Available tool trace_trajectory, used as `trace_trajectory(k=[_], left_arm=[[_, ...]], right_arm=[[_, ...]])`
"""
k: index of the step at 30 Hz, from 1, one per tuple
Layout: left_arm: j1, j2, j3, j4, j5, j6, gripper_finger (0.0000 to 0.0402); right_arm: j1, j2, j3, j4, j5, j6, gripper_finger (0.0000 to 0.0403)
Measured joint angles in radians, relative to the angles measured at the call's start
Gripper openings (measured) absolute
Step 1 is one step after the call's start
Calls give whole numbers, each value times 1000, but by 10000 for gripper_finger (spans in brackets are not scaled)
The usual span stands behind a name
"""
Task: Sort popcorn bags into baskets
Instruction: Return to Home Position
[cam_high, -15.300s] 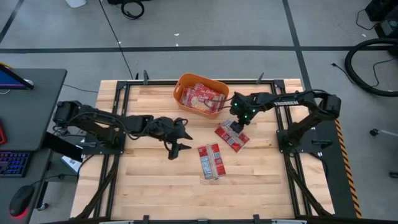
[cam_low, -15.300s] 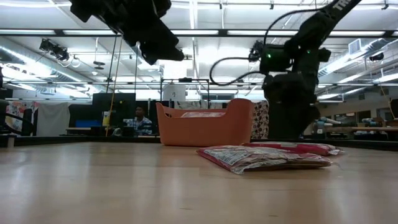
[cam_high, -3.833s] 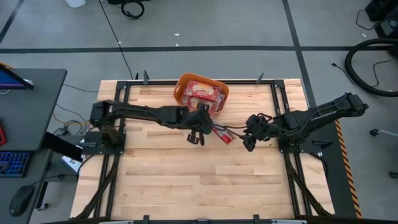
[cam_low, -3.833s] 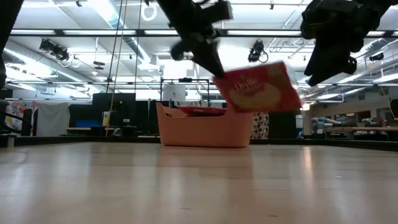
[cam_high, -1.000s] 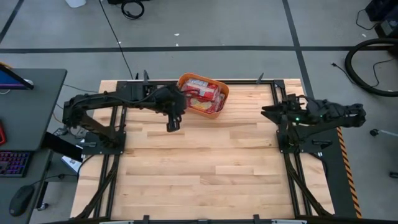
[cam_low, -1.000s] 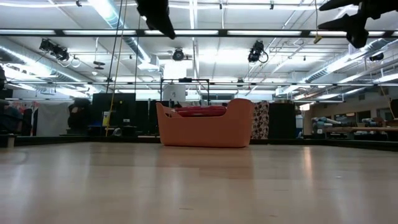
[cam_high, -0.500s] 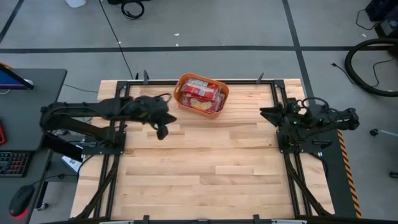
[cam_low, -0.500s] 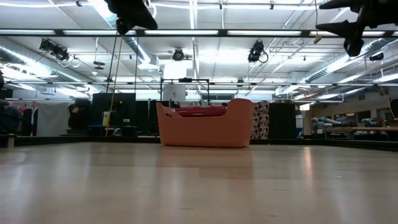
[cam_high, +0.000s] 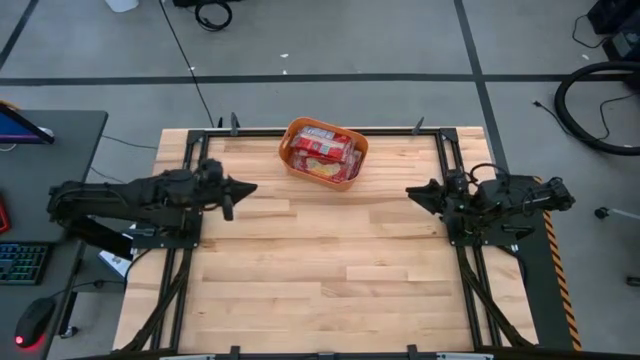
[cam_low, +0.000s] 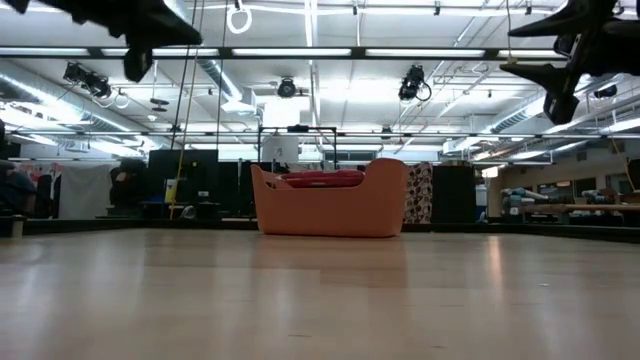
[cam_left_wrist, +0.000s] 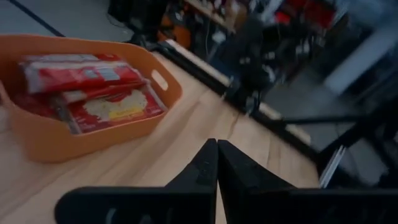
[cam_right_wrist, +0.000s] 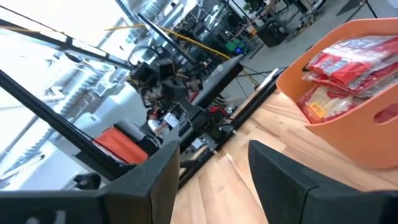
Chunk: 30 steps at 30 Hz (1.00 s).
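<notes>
Now we find the popcorn bags (cam_high: 325, 150) heaped rim-high in the orange tub (cam_high: 287, 152) (far middle), so a jolt could spill the top one. Our left gripper (cam_high: 238, 189) sits pinched empty at the left, the right gripper (cam_high: 415, 193) spread at the right.

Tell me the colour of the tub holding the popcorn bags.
The tub is orange, clearest in the left wrist view.

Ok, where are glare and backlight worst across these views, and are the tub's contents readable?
Low view: ceiling strip lights backlight both arms, so the left end effector and right end effector show as silhouettes, and the table carries a sheen. Right wrist view: bright glare from the ceiling. High view: even light, popcorn bags in the orange tub plainly readable.
</notes>
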Motion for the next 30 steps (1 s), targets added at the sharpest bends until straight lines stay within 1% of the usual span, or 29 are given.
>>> trace_trajectory(k=[4, 8, 12, 18, 20, 26, 30], left_arm=[[0, -125, -116, 51, -58, -71, 9], [0, -224, -228, 143, -105, -121, 9], [0, -291, -325, 238, -136, -149, 9], [0, -376, -466, 392, -166, -197, 9], [0, -400, -504, 429, -169, -213, 9], [0, -451, -582, 428, -170, -277, 9], [1, -455, -582, 392, -170, -285, 9]], right_arm=[[-3, 1, -21, 38, 5, 0, 196], [-4, 1, -35, 37, 12, 4, 196], [-5, 1, -65, 43, 31, 50, 193], [-9, 1, -147, 133, 32, 119, 183], [-18, 2, -151, 119, 32, 135, 180], [-64, 2, -151, 120, 32, 133, 169], [-109, 2, -151, 124, 29, 132, 163]])
